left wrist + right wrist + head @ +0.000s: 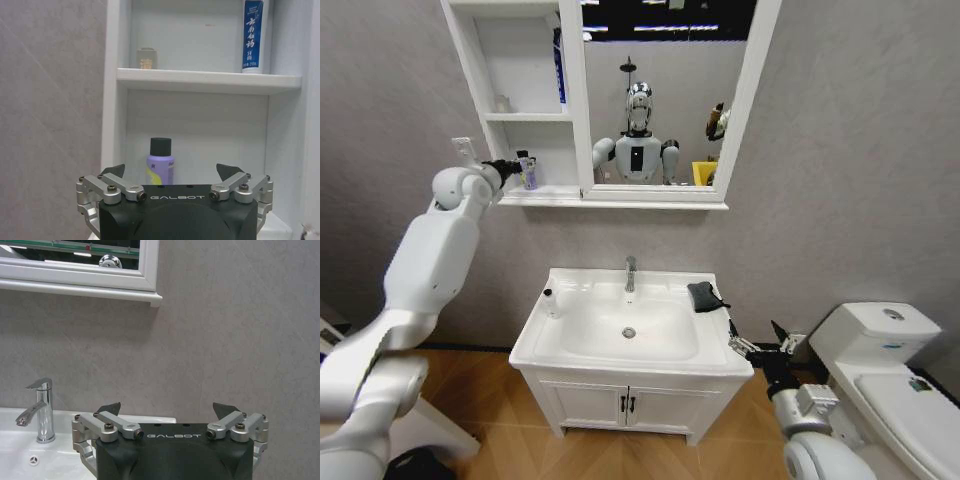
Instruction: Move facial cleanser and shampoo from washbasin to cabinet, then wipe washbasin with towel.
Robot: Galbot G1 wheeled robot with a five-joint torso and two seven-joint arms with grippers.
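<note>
Up at the cabinet (516,130), the left gripper (171,172) gapes wide before a purple bottle (160,161) (label unreadable); the right gripper (169,411), fingers spread, hangs by the washbasin (715,355).

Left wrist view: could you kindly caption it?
Open left pincer facing the purple bottle standing in the cabinet's lowest compartment.

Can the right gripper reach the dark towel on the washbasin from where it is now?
Probably yes: the right gripper hangs open by the washbasin's right front corner, and nothing stands between it and the towel.
</note>
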